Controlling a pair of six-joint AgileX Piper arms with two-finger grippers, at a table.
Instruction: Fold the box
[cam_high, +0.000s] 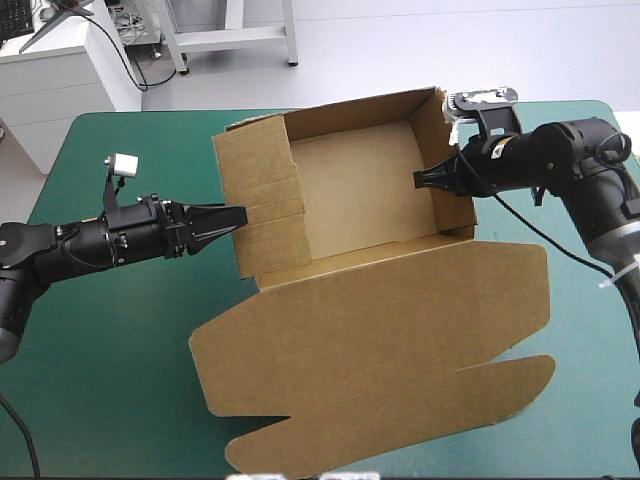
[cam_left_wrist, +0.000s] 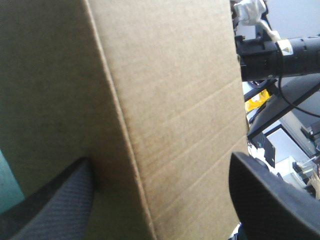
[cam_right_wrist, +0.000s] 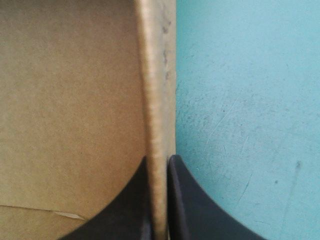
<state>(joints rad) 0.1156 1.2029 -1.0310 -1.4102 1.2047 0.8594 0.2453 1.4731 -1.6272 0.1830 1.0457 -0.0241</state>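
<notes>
One brown box (cam_high: 355, 190) is held up mid-frame above the teal-green tabletop (cam_high: 100, 380), walls raised, lid lying flat toward the bottom. Of two grippers, the right gripper (cam_high: 420, 180) is clamping its right wall, and the left gripper (cam_high: 242, 214) is spreading wide around its left wall.

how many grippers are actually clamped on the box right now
1. The right gripper is shut on the right wall of the box. The left gripper is at the left wall with its fingers apart, not clamped.
</notes>
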